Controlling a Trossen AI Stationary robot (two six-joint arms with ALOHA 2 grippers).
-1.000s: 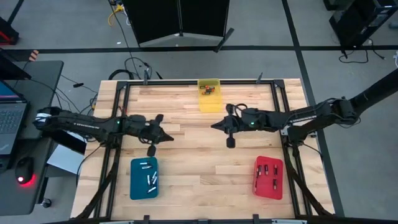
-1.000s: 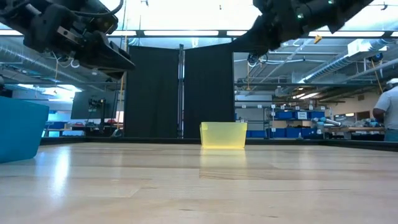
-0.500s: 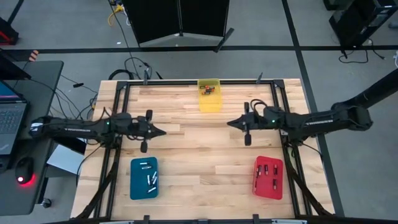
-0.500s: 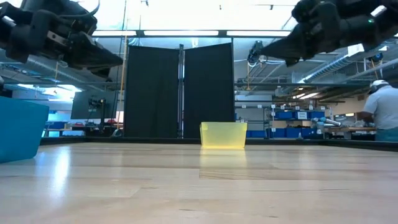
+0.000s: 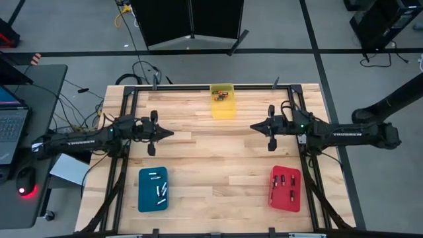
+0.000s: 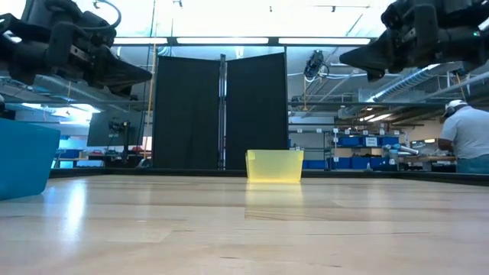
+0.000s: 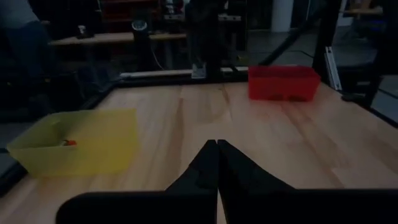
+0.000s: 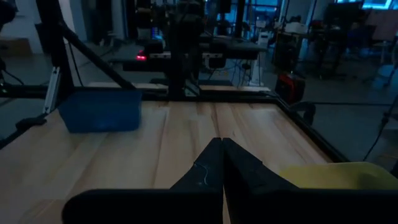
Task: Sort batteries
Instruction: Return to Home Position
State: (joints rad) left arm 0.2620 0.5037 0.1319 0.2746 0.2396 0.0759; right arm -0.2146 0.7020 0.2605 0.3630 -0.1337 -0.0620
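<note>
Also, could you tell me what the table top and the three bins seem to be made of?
The table top is wood: pale jointed planks with visible grain and a slight sheen. The yellow bin is probably plastic, translucent, as light glows through its wall. The blue bin and red bin look like similar plastic, smooth and evenly coloured.

Silvery-grey cylindrical batteries (image 5: 160,191) gleam in a teal-blue plastic bin (image 5: 147,202) and dark, red-marked cylindrical batteries (image 5: 284,179) in a bright red plastic bin (image 5: 285,205), with a translucent yellow plastic bin (image 5: 223,111), all on a pale, honey-streaked wooden plank table (image 5: 198,158) edged in black.
</note>
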